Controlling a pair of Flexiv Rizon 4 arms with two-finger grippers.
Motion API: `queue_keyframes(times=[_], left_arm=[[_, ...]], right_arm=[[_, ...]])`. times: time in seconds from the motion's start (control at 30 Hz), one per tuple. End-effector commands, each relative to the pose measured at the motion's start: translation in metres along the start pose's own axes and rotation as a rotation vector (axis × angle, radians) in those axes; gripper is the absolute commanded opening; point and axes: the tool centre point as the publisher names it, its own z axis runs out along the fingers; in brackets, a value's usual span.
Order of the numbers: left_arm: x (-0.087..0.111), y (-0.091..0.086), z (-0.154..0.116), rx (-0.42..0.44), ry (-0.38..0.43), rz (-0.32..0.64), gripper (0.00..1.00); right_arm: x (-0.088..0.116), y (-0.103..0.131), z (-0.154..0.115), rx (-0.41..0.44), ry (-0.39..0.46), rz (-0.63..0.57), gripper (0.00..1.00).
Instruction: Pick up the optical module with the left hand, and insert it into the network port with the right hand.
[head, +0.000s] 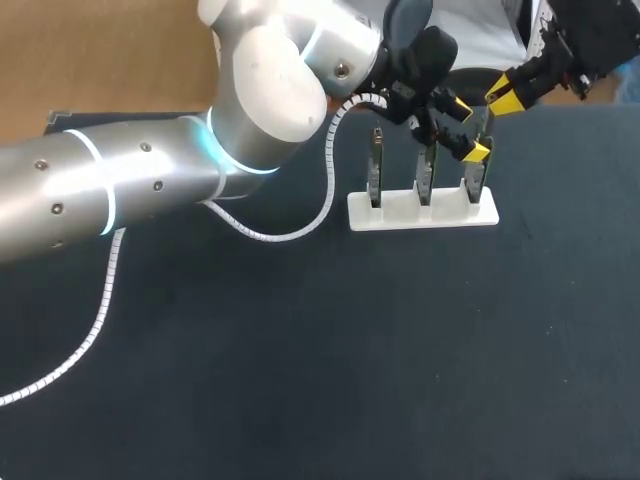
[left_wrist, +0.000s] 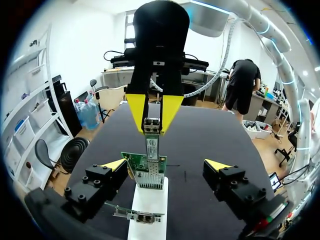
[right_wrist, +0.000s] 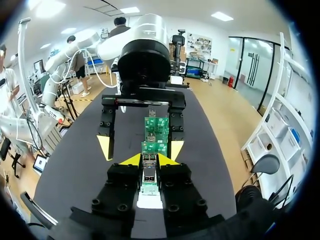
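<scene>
standing on the dark table, a white rack holds three upright boards.

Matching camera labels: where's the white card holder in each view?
Head view: white card holder right of centre, beneath the left pincer.
Left wrist view: holder under the open left pincer.
Right wrist view: holder just under the right pincer, shut on the optical module.
Shared landmark: network cards standing in it.

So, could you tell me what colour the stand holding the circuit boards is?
The stand is white; head view.
</scene>
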Motion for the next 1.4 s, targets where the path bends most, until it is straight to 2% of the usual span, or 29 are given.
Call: queue_keyframes(times=[0.03, 0.47, 1.4], left_arm=[[-0.0014, 0.0015, 0.0006, 0.002, 0.006, -0.001, 1.00], [-0.0014, 0.0015, 0.0006, 0.002, 0.006, -0.001, 1.00], [-0.0014, 0.0015, 0.0006, 0.002, 0.006, -0.001, 1.00]], right_arm=[[0.0017, -0.0011, 0.0014, -0.009, -0.001, 0.000, 0.00], [-0.0022, 0.0017, -0.0048, -0.003, -0.022, -0.023, 0.00], [0.0037, 0.0012, 0.0009, -0.008, -0.009, -0.008, 0.00]])
